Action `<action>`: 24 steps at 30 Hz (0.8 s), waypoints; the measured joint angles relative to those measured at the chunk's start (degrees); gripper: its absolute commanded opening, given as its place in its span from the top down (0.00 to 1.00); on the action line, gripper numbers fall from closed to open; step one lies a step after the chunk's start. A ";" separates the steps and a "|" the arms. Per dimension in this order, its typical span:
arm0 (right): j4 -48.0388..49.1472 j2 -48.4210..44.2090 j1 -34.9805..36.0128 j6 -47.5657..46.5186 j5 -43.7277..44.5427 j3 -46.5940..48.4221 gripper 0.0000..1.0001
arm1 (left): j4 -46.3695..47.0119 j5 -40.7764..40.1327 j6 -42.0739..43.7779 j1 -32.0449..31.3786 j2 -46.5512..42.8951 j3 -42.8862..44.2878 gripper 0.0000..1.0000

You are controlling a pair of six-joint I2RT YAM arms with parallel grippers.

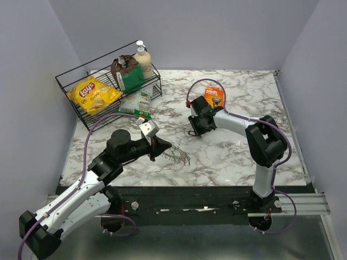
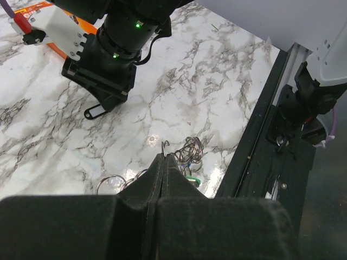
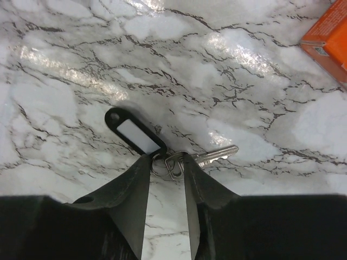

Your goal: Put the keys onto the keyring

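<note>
Table top (image 1: 233, 162): glossy, white with grey marble veining and patches of glare. Left gripper (image 2: 164, 160): matte black fingers pressed flat together, a thin silver wire loop of the keyring (image 2: 190, 151) pinched at their tips. The rest of the keyring is a tangle of small silvery rings and bent wire near the table's front edge. A green piece (image 2: 190, 179) is tucked under it, too hidden to identify. More rings run behind the fingers and are cut off. Right gripper (image 3: 167, 163): low at mid-table, wedge-shaped fingers partly apart, straddling a small ring (image 3: 174, 162). That ring joins a flat silver key (image 3: 217, 156) to a black oblong tag (image 3: 135, 133) with a white label. Whether the fingers press on the ring, cannot tell. Orange box (image 3: 328, 38): cut off at the frame corner, near the key but apart. Wire basket (image 1: 65, 81) holding snack bags (image 1: 93, 93) sits at the far-left corner, well apart from both grippers. There is bare marble to the right of the right gripper.
</note>
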 measured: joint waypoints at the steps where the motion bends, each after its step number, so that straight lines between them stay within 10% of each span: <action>1: 0.00 0.00 0.00 0.00 -0.07 0.00 0.72 | 0.42 0.00 -0.26 0.00 0.13 -0.15 1.00; 11: -0.07 0.07 0.00 0.39 -3.04 0.02 0.99 | 3.43 -0.02 -1.46 0.00 1.20 -0.74 1.00; 24: 0.57 -5.25 -0.04 1.11 -13.62 -2.51 1.00 | 4.61 -0.09 -2.82 0.00 2.99 -1.73 1.00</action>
